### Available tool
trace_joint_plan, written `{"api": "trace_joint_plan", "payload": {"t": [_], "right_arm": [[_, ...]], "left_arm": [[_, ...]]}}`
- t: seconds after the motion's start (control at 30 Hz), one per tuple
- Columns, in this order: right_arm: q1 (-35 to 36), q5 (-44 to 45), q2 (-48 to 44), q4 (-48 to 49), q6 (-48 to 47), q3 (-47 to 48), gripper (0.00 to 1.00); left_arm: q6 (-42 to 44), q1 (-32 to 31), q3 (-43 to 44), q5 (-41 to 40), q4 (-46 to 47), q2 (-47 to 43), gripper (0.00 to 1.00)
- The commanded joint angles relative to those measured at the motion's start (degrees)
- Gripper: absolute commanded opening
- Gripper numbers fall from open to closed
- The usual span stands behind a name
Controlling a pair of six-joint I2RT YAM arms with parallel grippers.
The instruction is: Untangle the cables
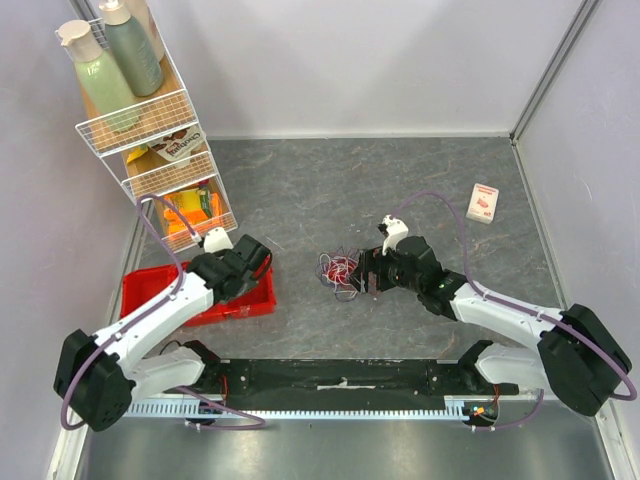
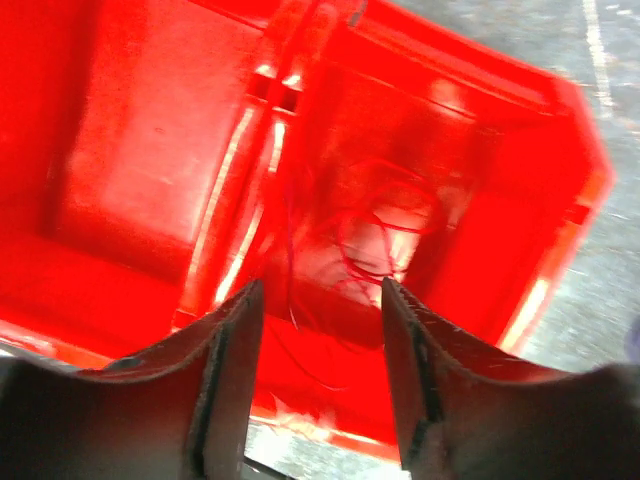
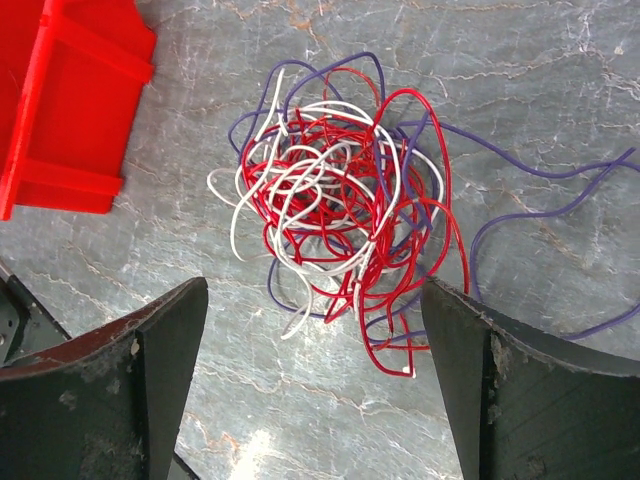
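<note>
Along the near edge of the table (image 1: 420,180), a black base plate (image 1: 340,378) with both arms bolted on it, side by side. A little further in, close to the left edge, a red bin (image 1: 140,292) (image 2: 150,150) divided into two compartments. Over its right end, the left gripper (image 1: 258,262) (image 2: 322,290), pointing down into the bin; jaws released, with a clear gap between the two fingers (image 2: 225,380) and nothing pinched there. Below this gripper, on the floor of the compartment, some thin red wires (image 2: 375,235) in loose loops and one dark strand (image 2: 292,250) beside them, both apart from the fingers.

Roughly at the middle of the table, the cables (image 1: 340,270) (image 3: 335,230): red, white and purple, all mixed in one loose heap, lying flat on the grey surface, apart from the bin. A few purple loops reaching out of the heap to one side. Just beside the heap, on its right, the right gripper (image 1: 366,272) (image 3: 315,287), low over the table; jaws spread wide, grasping nothing, the heap lying just beyond the fingertips.

Further away, toward the right edge, a small white and red box (image 1: 483,202). At the far left corner, a white wire rack (image 1: 150,140) with bottles (image 1: 100,80) on the top shelf and coloured packets lower down.
</note>
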Motion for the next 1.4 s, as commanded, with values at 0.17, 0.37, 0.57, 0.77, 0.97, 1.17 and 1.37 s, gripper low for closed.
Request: {"api": "trace_joint_plan", "payload": {"t": [0.17,0.37,0.57,0.77,0.97,1.17,1.37], "right_arm": [[-0.06,2.36,0.72,-2.47,-2.36,0.93,0.95],[-0.68,4.30,-0.41,-4.05,-1.58,1.28,0.90],[-2.52,4.66,-2.18,-2.55,-1.57,2.07,0.63],[-6.21,4.92,-0.86,-4.40,-1.57,3.13,0.68],[-6.48,8.44,0.99,-6.60,-5.08,5.24,0.67],[-6.57,1.23,3.19,-5.09,-6.23,7.43,0.14],[-6.39,-3.85,-8.12,-7.65,-4.13,6.56,0.00]], "left_arm": [[14.18,0.02,6.10,7.13,9.40,-14.89,0.88],[32.63,0.20,4.00,26.61,28.10,-21.32,0.76],[37.75,0.20,13.81,45.88,34.12,-0.71,0.70],[36.88,0.02,25.52,63.91,35.43,21.02,0.70],[37.58,0.11,22.89,64.81,37.98,26.75,0.69],[39.96,-0.15,23.34,65.49,35.34,29.39,0.60],[33.01,-0.68,19.02,71.39,46.68,34.82,0.51]]}}
